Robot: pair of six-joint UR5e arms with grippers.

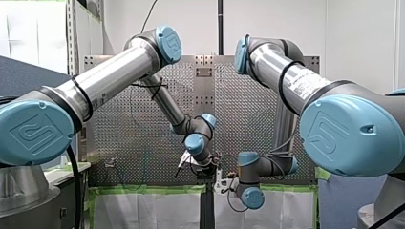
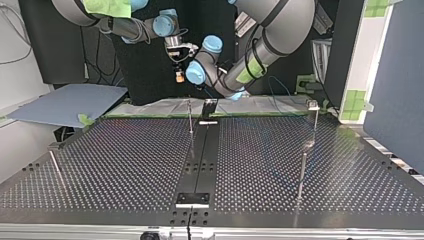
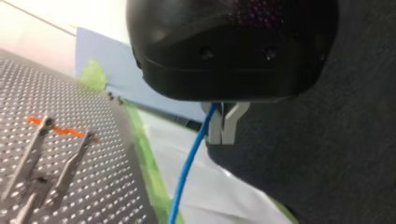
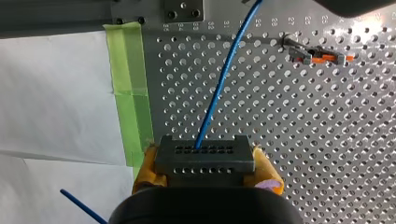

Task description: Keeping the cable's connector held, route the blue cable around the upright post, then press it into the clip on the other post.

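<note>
Grey metal table (image 2: 125, 160) full of little holes, thin posts (image 2: 190, 117) standing up. Right gripper (image 4: 205, 165) near the table's edge, yellow pads (image 4: 144, 175) squeezed tight on the dark connector (image 4: 204, 154). Left gripper (image 3: 224, 137) close by, metal fingers (image 3: 238, 116) pinched together on the blue cable (image 4: 224, 79) leading out of the connector.

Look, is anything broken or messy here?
Nothing stands out. The cable runs without kinks from the connector, which is clamped in my right gripper, up to my left gripper, which pinches it. The posts stand on the table, and nothing is spilled or damaged.
</note>
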